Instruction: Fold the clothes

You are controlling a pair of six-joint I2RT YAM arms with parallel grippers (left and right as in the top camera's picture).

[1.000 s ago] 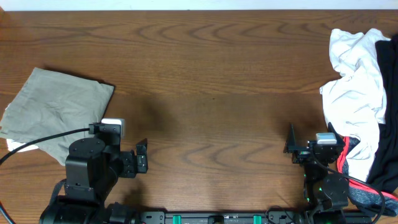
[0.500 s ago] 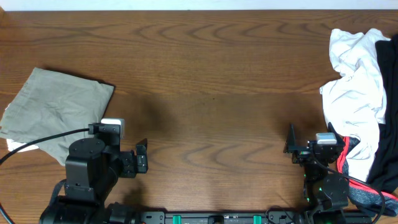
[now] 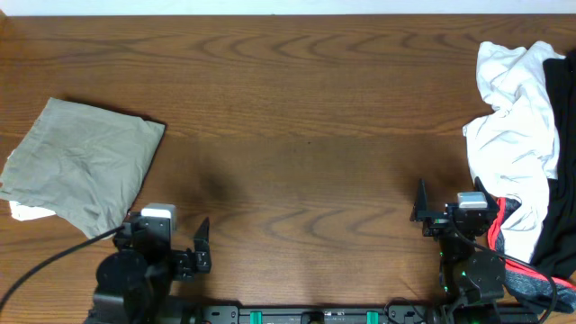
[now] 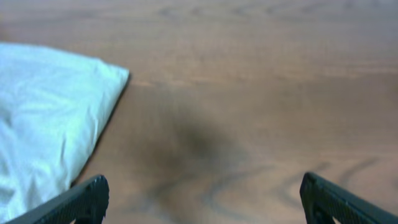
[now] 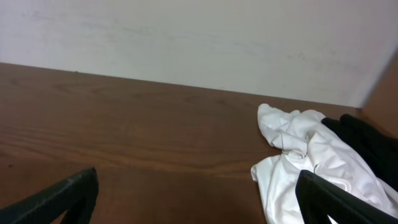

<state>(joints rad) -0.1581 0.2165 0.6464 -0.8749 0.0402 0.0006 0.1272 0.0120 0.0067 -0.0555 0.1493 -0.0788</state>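
The khaki garment (image 3: 81,162) lies folded flat at the left end of the table (image 3: 306,108). Only the overhead view shows the white scrap (image 3: 25,211) under its near corner. The left wrist view shows just its right corner, washed pale. It sits ahead and left of the left gripper (image 3: 171,245), clear of the wide, empty jaws. The right gripper (image 3: 454,211) is also spread wide and holds nothing. Just to its right is an unfolded heap: a white garment (image 3: 513,126), a black garment (image 3: 562,207) and a red-trimmed piece (image 3: 508,256), the last seen only from overhead.
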